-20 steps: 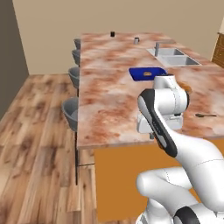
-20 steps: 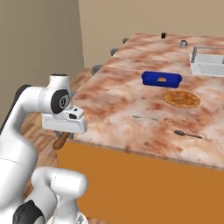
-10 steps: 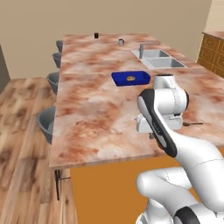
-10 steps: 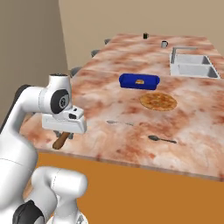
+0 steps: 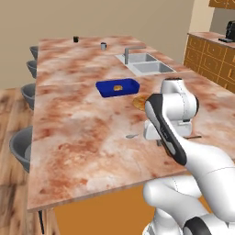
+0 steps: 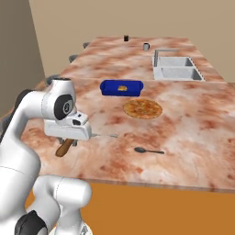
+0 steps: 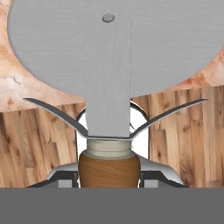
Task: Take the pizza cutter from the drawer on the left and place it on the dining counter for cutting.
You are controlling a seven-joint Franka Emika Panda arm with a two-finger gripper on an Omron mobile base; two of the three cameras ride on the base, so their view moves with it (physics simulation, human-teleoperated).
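Between the gripper's (image 7: 109,177) pinching jaws, the pizza cutter (image 7: 109,65) hangs; next, lower it onto the dining counter (image 6: 183,114) ahead.

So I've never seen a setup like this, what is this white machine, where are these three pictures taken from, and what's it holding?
It is a white robot arm on a base that drives, in a computer-drawn kitchen. Two pictures come from cameras on the base, behind the arm to its left and right. The third looks out from the hand. The claw is shut on a pizza cutter: round steel blade, wooden handle. On the marbled stone counter lie a pizza, a blue dish, a spoon, two small cups and a steel sink.
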